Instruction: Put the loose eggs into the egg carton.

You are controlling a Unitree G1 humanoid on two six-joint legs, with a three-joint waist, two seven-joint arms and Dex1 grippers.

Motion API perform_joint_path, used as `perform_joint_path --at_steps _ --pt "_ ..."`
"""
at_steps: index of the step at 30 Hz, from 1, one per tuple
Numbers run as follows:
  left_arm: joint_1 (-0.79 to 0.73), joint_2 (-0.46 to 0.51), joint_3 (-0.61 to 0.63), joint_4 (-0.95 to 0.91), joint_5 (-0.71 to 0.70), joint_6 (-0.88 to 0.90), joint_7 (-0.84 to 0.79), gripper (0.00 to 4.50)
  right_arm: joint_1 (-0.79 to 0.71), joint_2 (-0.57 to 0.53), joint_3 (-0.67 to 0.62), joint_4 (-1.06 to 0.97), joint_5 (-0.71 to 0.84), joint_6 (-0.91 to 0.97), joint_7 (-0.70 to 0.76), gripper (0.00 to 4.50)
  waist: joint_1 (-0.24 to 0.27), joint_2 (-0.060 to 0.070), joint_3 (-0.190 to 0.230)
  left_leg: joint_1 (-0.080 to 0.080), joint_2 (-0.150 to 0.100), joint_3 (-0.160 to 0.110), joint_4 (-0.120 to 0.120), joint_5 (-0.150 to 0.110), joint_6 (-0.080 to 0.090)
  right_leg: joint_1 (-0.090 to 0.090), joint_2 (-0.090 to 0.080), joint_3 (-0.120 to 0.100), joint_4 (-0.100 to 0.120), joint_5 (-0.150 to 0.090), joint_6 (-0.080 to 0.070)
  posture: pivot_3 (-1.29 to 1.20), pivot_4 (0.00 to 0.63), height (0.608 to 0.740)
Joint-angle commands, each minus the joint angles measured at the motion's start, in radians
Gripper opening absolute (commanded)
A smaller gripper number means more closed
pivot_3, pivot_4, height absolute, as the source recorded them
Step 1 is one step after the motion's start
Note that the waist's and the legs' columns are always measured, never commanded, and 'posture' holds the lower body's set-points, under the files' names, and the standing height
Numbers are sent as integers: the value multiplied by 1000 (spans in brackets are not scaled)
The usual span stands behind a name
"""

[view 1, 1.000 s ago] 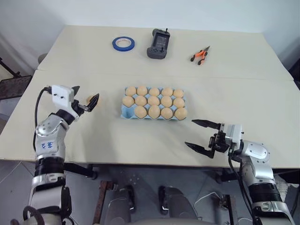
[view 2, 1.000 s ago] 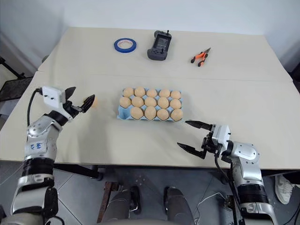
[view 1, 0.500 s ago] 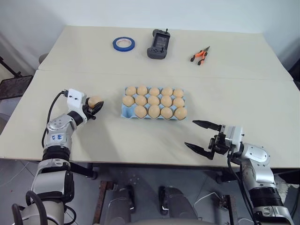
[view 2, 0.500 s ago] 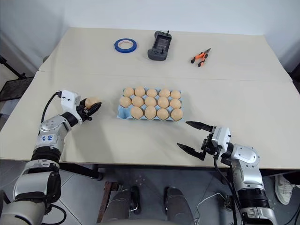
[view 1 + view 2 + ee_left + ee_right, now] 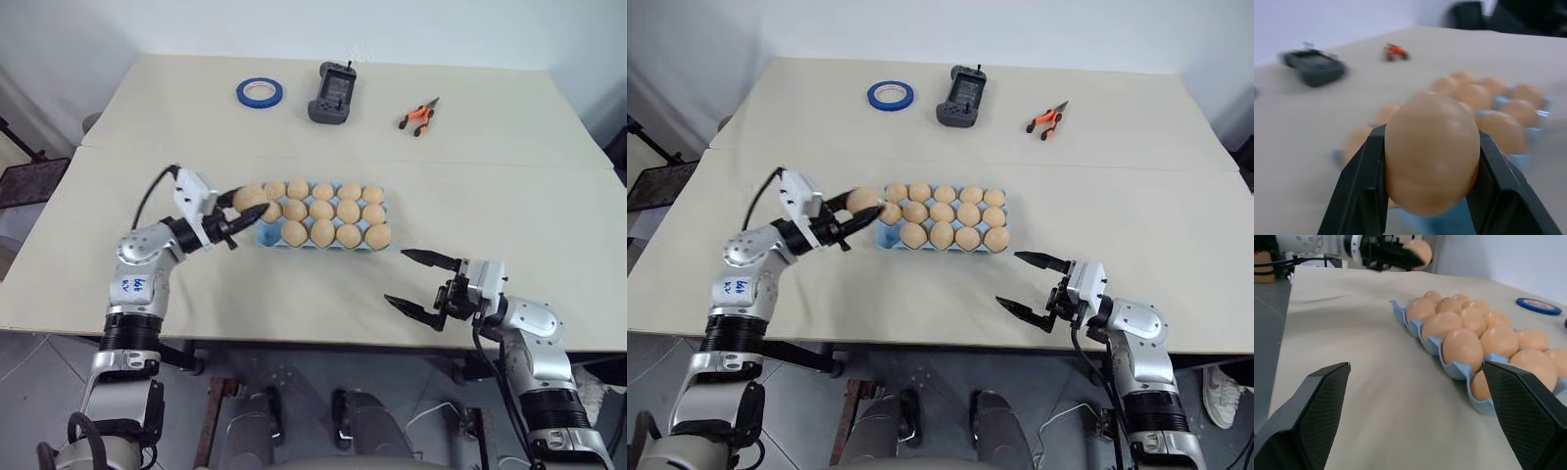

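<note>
The light blue egg carton [image 5: 261, 236] lies at the table's middle with several tan eggs [image 5: 321, 211] in its cups; the near-left corner cup [image 5: 266, 233] shows bare blue. One loose egg [image 5: 1432, 152] hangs just above the carton's left end, and my left gripper [image 5: 248, 207] is shut on it, pointing level toward the carton. In the left wrist view a black finger [image 5: 1364, 191] presses on each side of the egg. My right gripper [image 5: 397, 276] stands open and empty near the front edge, right of the carton [image 5: 1454, 369].
At the back of the table lie a blue tape ring [image 5: 259, 92], a black handheld controller [image 5: 332, 93] and orange-handled pliers [image 5: 418, 115]. A seam between two tabletops runs across behind the carton. The table's front edge is close under my right gripper.
My left gripper shut on the loose egg at the table's left and carried it right to the carton's left end. The right arm stayed still.
</note>
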Motion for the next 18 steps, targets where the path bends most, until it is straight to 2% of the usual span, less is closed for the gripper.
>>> perform_joint_path --at_steps 1,2,3,10,18 --pt "6 4 1 -29 -7 7 -7 1676 -18 13 -4 -6 5 -16 -6 4500 -1 0 0 0 0 0 1 0 0 0 0 0 1 0 0 0 150 740" --pt "4 4 2 -17 -4 2 -4 1676 -19 15 -4 -9 5 -16 -7 4500 0 0 0 0 0 -1 2 0 0 0 0 0 1 0 -1 0 150 740" --pt "3 3 4 -7 0 -6 3 2352 -19 17 -4 -12 6 -15 -7 4500 1 0 0 0 0 -1 2 0 0 1 0 0 1 -1 -2 0 150 740" --pt "16 26 24 7 -2 -27 4 4385 -9 16 -10 -36 12 -9 -11 4500 3 0 0 -1 -1 -2 2 0 0 1 -1 0 0 -2 -4 0 150 740" --pt "159 170 108 -40 -21 -88 -92 4385 33 -26 -33 -74 20 21 -12 4500 -1 0 0 0 0 -2 -1 0 0 0 -1 -1 0 -2 -4 0 150 740"
